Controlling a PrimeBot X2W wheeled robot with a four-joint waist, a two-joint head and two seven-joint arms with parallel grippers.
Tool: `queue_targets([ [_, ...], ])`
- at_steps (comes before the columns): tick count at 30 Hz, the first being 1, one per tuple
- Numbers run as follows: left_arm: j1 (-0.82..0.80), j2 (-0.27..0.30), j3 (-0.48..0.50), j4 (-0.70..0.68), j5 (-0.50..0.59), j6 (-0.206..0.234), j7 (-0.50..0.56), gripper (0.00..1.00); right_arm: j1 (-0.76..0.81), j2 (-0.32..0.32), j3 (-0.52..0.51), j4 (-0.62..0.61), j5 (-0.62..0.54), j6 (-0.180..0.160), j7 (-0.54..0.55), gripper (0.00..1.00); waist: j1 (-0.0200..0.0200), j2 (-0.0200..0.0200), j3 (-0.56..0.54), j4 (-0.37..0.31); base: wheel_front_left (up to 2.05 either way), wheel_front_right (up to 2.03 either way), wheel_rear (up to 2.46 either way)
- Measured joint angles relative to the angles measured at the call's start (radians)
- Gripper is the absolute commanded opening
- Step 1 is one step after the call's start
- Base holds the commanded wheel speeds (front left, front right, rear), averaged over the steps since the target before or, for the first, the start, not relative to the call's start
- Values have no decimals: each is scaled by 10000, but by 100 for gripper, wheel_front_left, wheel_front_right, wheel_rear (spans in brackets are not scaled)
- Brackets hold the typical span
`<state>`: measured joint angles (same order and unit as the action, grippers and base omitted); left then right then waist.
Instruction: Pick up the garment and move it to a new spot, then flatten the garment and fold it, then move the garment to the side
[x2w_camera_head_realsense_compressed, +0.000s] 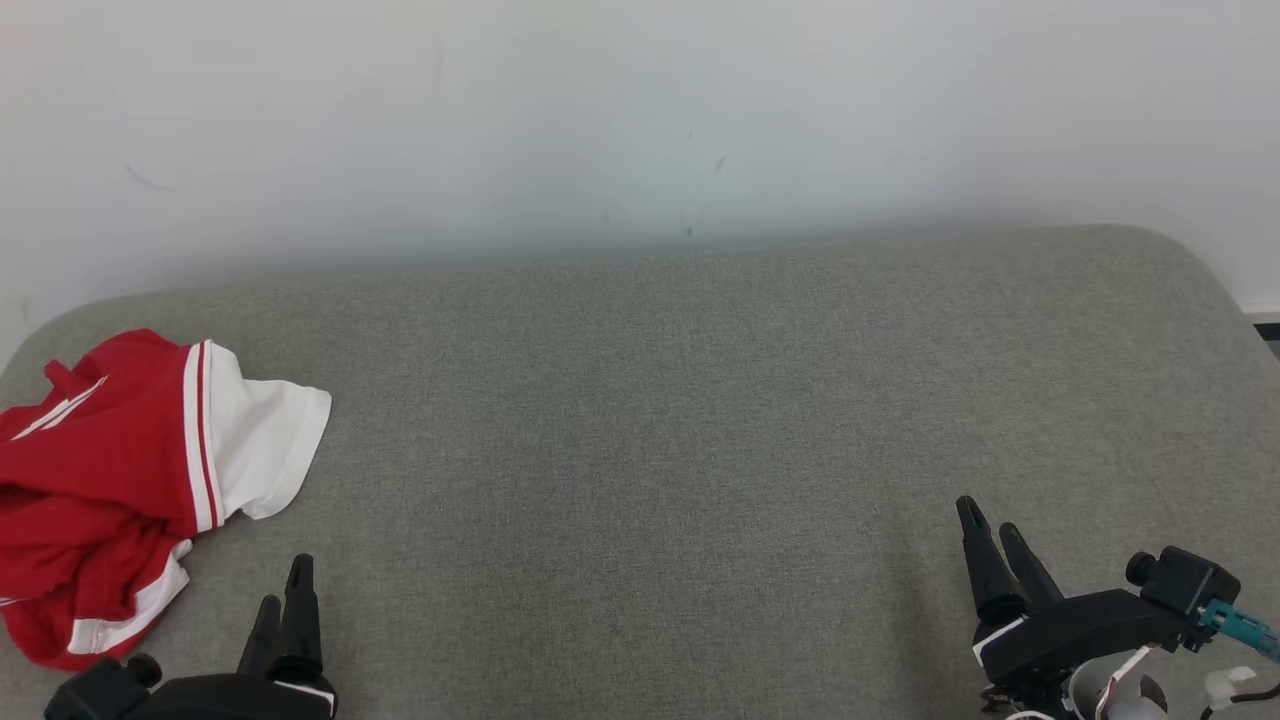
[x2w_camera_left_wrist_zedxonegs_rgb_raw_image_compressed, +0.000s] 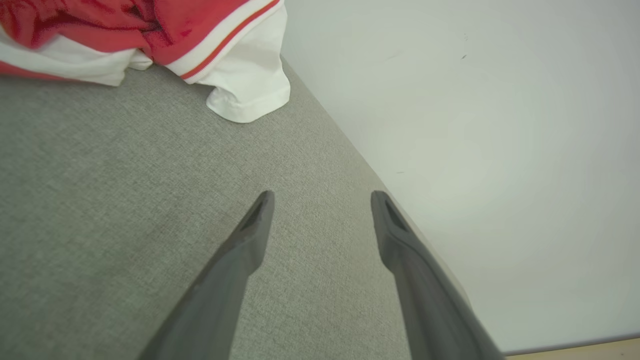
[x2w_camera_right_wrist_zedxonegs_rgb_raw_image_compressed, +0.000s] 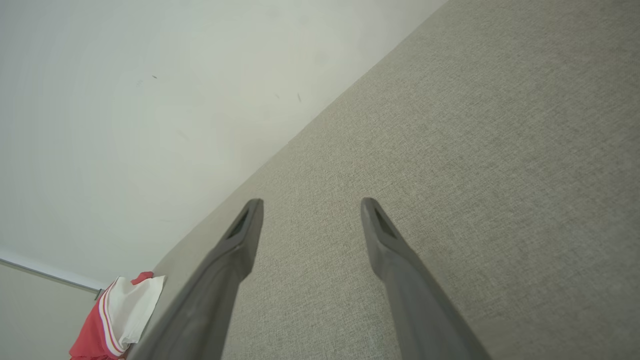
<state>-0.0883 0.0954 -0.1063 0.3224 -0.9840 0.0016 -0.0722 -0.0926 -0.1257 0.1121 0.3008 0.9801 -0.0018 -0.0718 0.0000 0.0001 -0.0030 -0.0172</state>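
**Q:** Where is the garment?

**A:** The garment (x2w_camera_head_realsense_compressed: 110, 480) is red with white stripes and one white section. It lies crumpled in a loose heap at the left edge of a grey woven surface (x2w_camera_head_realsense_compressed: 640, 420), on the robot's left side. The white section fans out flat toward the middle of the surface, and the red part is bunched in folds behind it.

**Q:** Is anything touching it?

**A:** No. The left gripper (x2w_camera_head_realsense_compressed: 285, 590) sits just beside the heap, near its lower right corner, and is apart from the cloth. In the left wrist view its two dark fingers are spread wide with only grey fabric between them, and the garment lies beyond the tips.

**Q:** And the other arm?

**A:** The right gripper (x2w_camera_head_realsense_compressed: 988, 520) is well apart from the garment, low on the right side of the surface. In the right wrist view its fingers are also spread wide and hold nothing.

**Q:** What lies behind?

**A:** A plain pale wall (x2w_camera_head_realsense_compressed: 640, 120) meets the far edge of the surface.
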Motion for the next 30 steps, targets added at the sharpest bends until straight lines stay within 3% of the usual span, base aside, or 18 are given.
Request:
queue_targets([
  [30,4,-245,205,-12,5195,784,-1066,100,-78,-357,826,-458,-4395,-784,-1074,100,1,-1,-42,-90,0,0,0],
])
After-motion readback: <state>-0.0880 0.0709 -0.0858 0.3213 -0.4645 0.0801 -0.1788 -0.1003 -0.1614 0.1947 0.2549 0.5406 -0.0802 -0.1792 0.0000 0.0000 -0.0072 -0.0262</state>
